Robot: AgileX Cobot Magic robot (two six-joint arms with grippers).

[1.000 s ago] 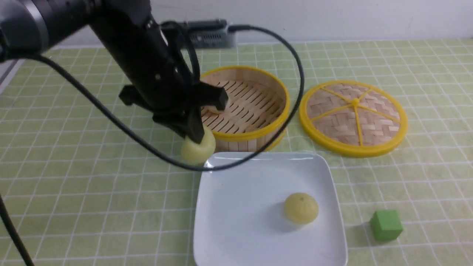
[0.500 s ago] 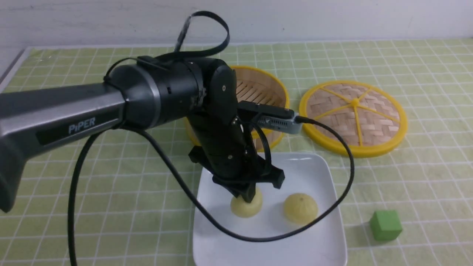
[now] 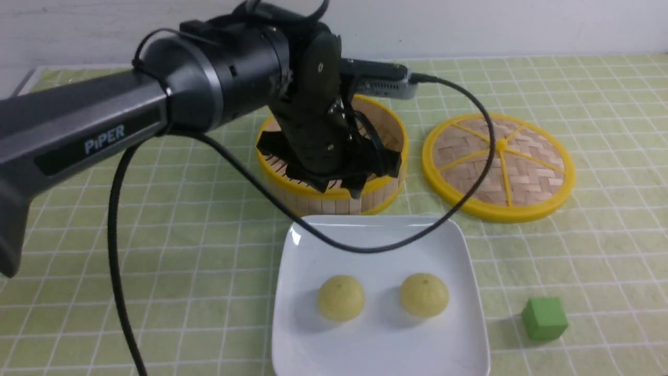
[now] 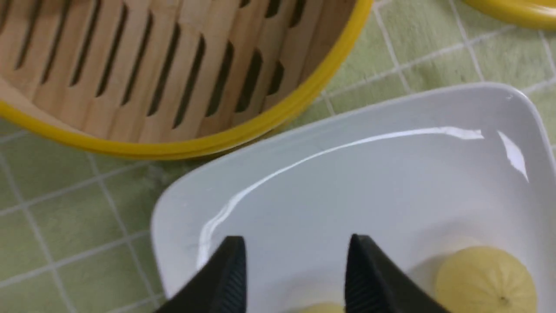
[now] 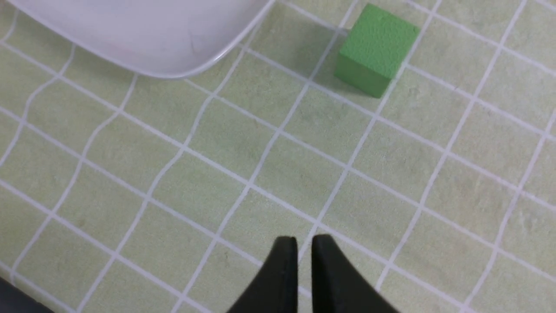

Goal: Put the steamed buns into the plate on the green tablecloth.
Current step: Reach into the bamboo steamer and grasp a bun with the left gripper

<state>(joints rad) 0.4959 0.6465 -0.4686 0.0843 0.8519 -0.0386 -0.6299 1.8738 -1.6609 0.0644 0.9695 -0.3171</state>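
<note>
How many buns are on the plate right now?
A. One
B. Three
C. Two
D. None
C: the left bun and the right bun, both pale yellow, sit side by side on the plate, and no other bun shows there.

This looks like a robot test bench dressed as a kitchen table, with a grid-lined green tablecloth (image 3: 156, 235) running up to a bare white wall (image 3: 522, 26). A black arm marked PIPER (image 3: 104, 136) trails a loose cable (image 3: 117, 235) over staged props: a bamboo steamer basket (image 3: 323, 194), a woven lid (image 3: 522, 162), a white plate (image 3: 376, 235) and a green cube (image 3: 544, 318).
</note>
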